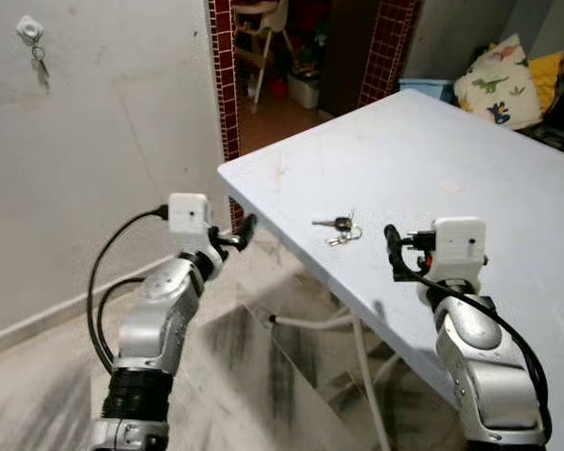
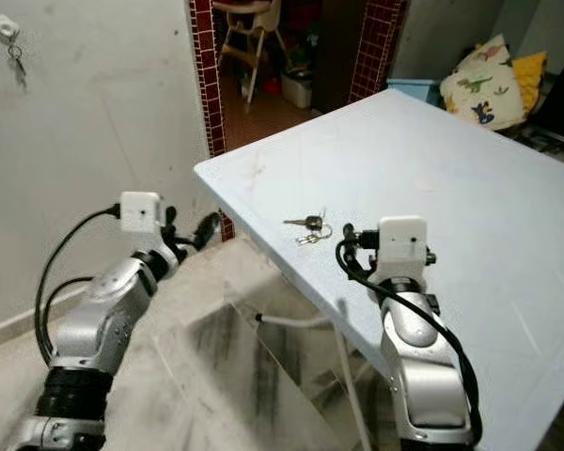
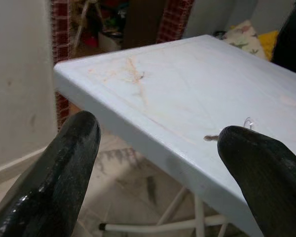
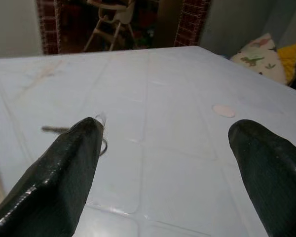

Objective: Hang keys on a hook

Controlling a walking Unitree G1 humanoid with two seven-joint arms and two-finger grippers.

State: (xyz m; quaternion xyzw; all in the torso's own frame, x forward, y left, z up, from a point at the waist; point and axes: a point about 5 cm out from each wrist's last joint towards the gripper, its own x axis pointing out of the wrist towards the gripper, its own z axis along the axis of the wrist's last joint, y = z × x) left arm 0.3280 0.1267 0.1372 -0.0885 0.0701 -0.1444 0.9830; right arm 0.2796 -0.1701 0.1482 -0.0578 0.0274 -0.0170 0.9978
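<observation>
Two tools hang spread and empty. Right tool (image 1: 392,246) hovers over the bench (image 1: 508,160), near the keys (image 1: 338,228), which lie ahead toward its left. Left tool (image 1: 246,231) waits off the bench edge, farther away.

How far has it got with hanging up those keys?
Barely started. The keys lie on the table, near its edge, and neither hand touches them. The right hand is open over the table just short of them; the left hand is open off the table's corner. Left: pick them up and carry them to the wall hook, where another set hangs.
</observation>
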